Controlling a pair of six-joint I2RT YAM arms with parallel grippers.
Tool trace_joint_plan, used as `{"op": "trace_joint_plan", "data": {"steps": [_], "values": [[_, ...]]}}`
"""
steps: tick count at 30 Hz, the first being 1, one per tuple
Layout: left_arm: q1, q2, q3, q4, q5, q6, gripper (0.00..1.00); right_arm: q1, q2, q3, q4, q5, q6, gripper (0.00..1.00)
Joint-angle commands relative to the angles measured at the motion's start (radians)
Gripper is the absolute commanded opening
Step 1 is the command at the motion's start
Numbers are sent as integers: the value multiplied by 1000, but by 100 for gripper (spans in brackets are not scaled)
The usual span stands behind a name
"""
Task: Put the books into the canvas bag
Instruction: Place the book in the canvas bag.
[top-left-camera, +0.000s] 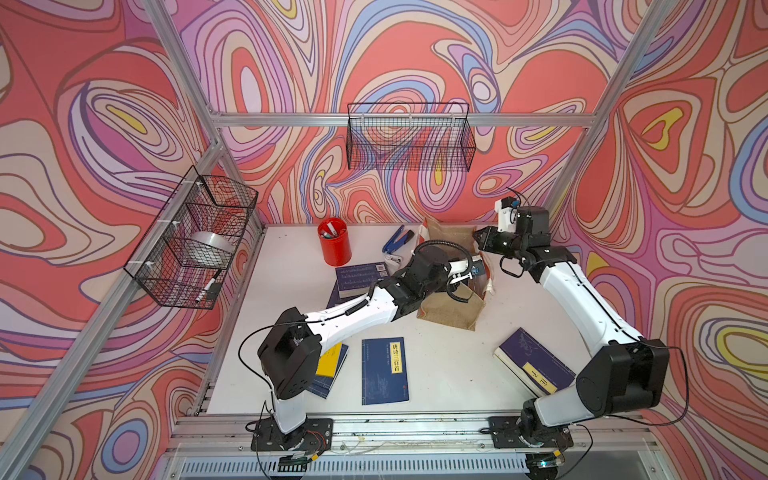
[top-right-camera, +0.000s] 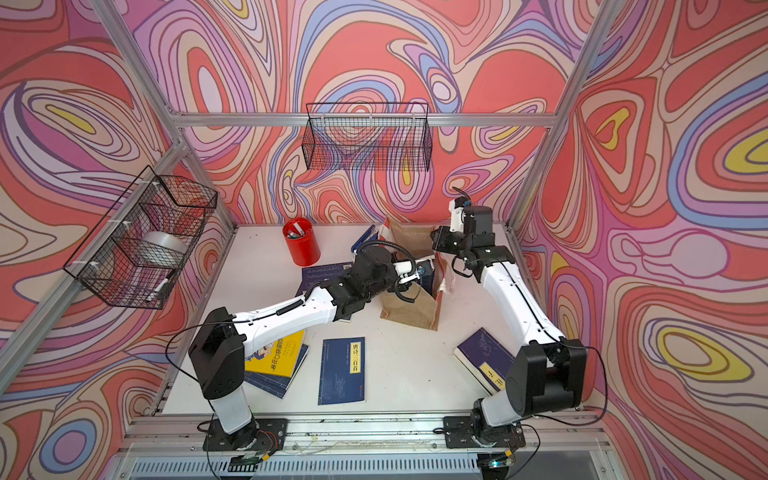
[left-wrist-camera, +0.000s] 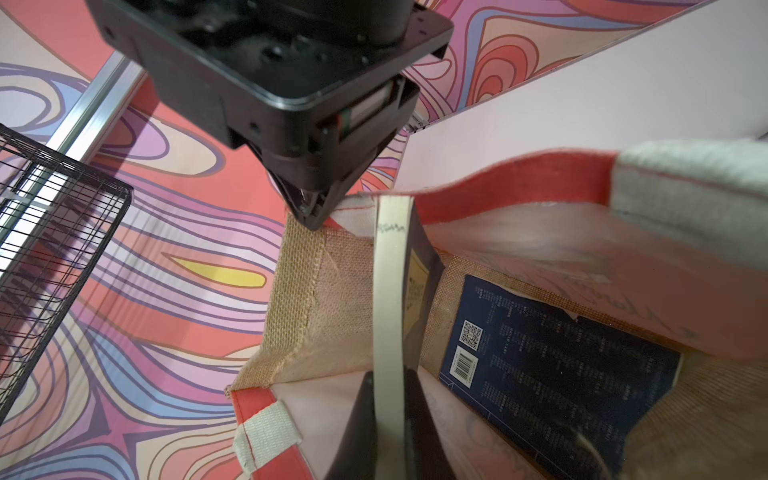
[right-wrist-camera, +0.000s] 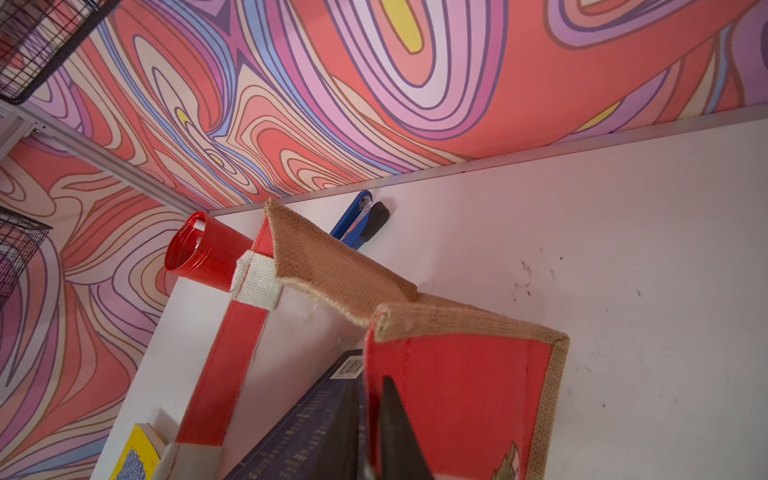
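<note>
The canvas bag (top-left-camera: 453, 309) stands open at the back of the table, between both arms. My left gripper (left-wrist-camera: 388, 374) reaches into it, shut on a navy book (left-wrist-camera: 388, 291) held on edge, white pages showing. Another navy book (left-wrist-camera: 561, 361) lies inside, barcode up. My right gripper (right-wrist-camera: 371, 380) straddles the bag's red right rim (right-wrist-camera: 457, 374), its fingers slightly apart. On the table lie a navy book (top-left-camera: 384, 370), a second one (top-left-camera: 536, 361) at the right, a yellow book (top-right-camera: 276, 353) on a navy one, and a thick navy book (top-left-camera: 359, 278).
A red pen cup (top-left-camera: 334, 241) and a blue hand tool (top-left-camera: 397, 241) are left of the bag, near the back wall. A wire basket (top-left-camera: 409, 137) hangs on the back rail. Another one (top-left-camera: 195, 237) on the left rail holds a tape roll.
</note>
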Motion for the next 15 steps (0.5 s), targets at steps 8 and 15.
{"op": "trace_joint_plan", "data": {"steps": [8, 15], "values": [[4, -13, 81, -28, 41, -13, 9, -20, -11, 50, -15, 55, -1, 54], [4, -30, 96, -65, 42, 1, 38, -41, -28, 65, -36, 61, -16, 59]]}}
